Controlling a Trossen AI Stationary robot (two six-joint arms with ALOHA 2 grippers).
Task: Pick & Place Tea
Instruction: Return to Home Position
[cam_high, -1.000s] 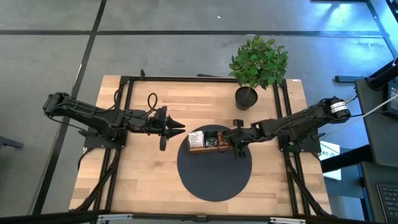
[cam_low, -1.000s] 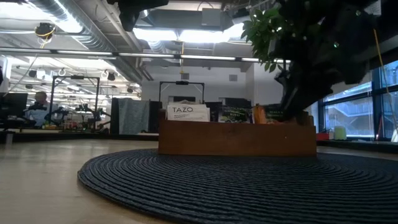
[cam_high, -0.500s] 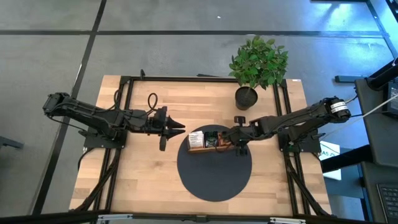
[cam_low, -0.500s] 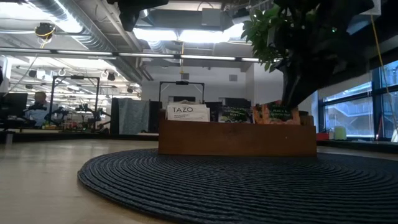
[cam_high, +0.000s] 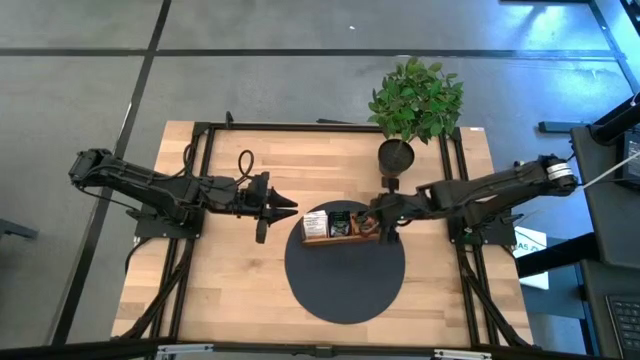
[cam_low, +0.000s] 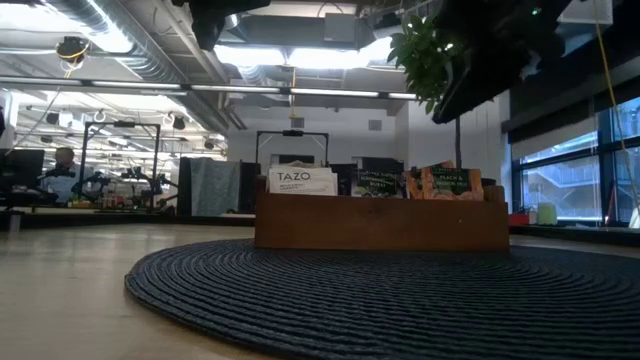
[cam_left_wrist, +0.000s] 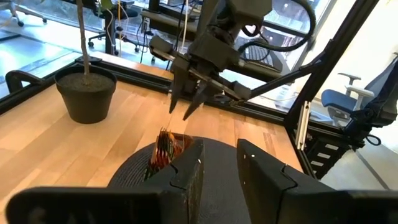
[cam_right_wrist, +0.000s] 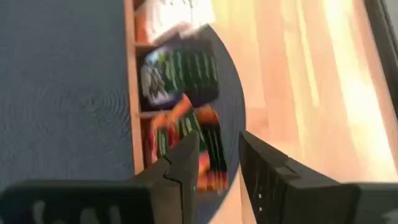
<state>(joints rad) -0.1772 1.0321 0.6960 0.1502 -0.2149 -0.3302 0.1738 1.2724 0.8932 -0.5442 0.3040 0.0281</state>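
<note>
On the mat (cam_high: 345, 285) the tray (cam_low: 380, 228) holds the tea (cam_low: 445, 183). The right gripper (cam_left_wrist: 180, 112) hangs partly open and empty above the tray's right end; it is better to lift straight up, clear of the sachets, before going home. The left gripper (cam_high: 285, 205) waits beside the mat, slightly open.

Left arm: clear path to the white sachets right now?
Probably yes: left gripper sits just off the tray end holding the white sachets, nothing between; right gripper hovers over the orange sachets opposite.
</note>
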